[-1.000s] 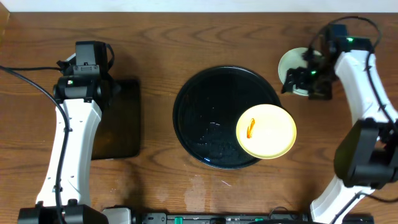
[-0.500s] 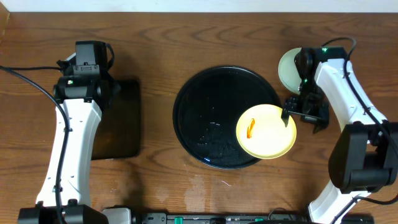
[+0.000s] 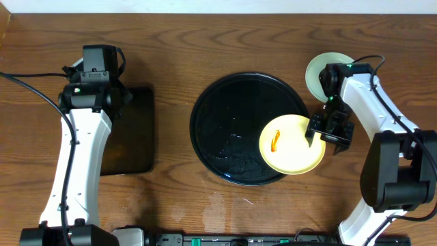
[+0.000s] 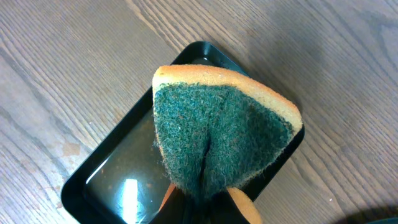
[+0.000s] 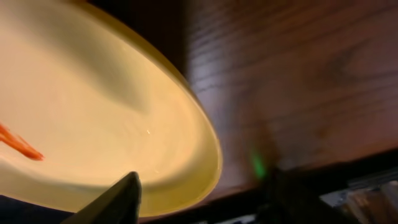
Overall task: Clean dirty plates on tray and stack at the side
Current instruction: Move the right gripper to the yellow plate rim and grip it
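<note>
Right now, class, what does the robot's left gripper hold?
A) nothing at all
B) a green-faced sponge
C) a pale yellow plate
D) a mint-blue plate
B: the left wrist view shows the left gripper shut on the sponge, above the rectangular black tray.

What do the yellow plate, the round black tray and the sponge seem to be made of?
The yellow plate: likely plastic or melamine, smooth with a soft sheen. The round black tray: probably glossy plastic or lacquer, as it mirrors light. The sponge: yellow foam with a rough green scouring fibre face.
</note>
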